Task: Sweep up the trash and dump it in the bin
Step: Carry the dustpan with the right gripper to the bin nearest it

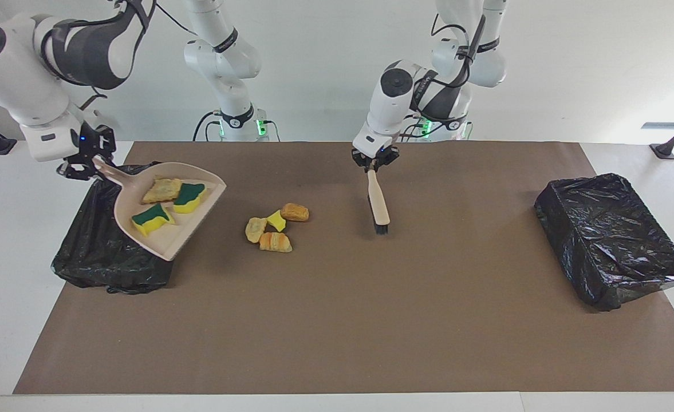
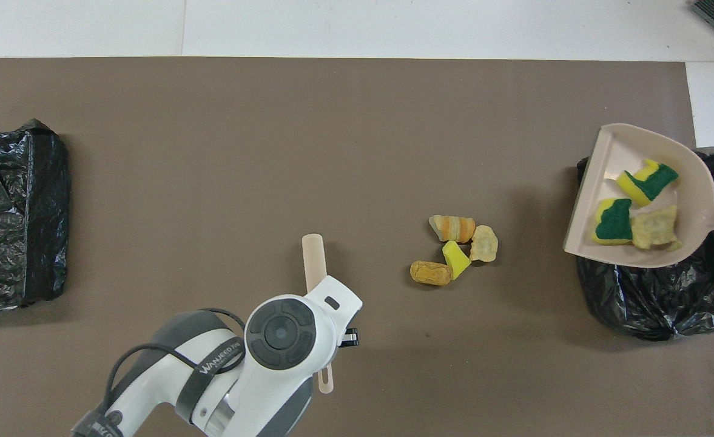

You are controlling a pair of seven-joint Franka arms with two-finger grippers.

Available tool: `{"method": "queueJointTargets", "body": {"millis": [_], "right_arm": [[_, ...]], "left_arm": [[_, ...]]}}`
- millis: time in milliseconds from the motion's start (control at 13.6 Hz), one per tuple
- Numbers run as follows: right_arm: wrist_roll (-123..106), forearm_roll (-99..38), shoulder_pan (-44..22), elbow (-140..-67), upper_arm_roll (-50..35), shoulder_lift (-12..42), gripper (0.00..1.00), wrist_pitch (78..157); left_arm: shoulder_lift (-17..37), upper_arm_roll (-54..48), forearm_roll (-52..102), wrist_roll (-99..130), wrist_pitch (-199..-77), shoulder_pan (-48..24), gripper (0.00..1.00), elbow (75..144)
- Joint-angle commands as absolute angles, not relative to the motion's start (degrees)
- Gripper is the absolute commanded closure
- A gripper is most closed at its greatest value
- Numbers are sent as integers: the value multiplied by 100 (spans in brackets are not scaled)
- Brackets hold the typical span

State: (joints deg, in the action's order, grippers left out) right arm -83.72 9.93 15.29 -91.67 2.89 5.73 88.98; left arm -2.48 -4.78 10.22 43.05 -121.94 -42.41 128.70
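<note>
My right gripper (image 1: 92, 164) is shut on the handle of the beige dustpan (image 1: 172, 236), which it holds tilted over a black-lined bin (image 1: 105, 260) at the right arm's end of the table. In the pan lie two yellow-green sponge pieces (image 1: 152, 218) (image 1: 189, 196) and a tan scrap (image 1: 162, 189). Several more pieces of trash (image 1: 275, 228) lie in a cluster on the brown mat, also in the overhead view (image 2: 457, 249). My left gripper (image 1: 374, 163) is shut on the beige brush (image 1: 378, 203), whose black bristles point down at the mat beside the cluster.
A second black-lined bin (image 1: 611, 240) stands at the left arm's end of the table. The brown mat (image 1: 337, 332) covers most of the white table. In the overhead view the dustpan (image 2: 620, 152) overlaps its bin (image 2: 648, 297).
</note>
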Motion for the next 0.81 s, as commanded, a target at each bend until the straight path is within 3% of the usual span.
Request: {"method": "queueJointTargets", "body": {"millis": [0,441,662,735], "right_arm": [[-9042,1668,1897,-9193,202,492,100,9104],[-9553,3478,2013,-9702,202,247,100,10018],[-9808,4041,2127,-10385,211,-112,100,10711],[-9765,4295,2127,-10632,211,-201,100,10888]], "left_arm": [[-369,-387,1002,4701,-12567,-4718,100,13201],[-448,-396,1309,4536,-12559,-4799,100,13438],[-326,-387,1371,4264,-12691,-4799,100,13543],[-325,-387,1371,4263,-12718,-4808,85,13553]]}}
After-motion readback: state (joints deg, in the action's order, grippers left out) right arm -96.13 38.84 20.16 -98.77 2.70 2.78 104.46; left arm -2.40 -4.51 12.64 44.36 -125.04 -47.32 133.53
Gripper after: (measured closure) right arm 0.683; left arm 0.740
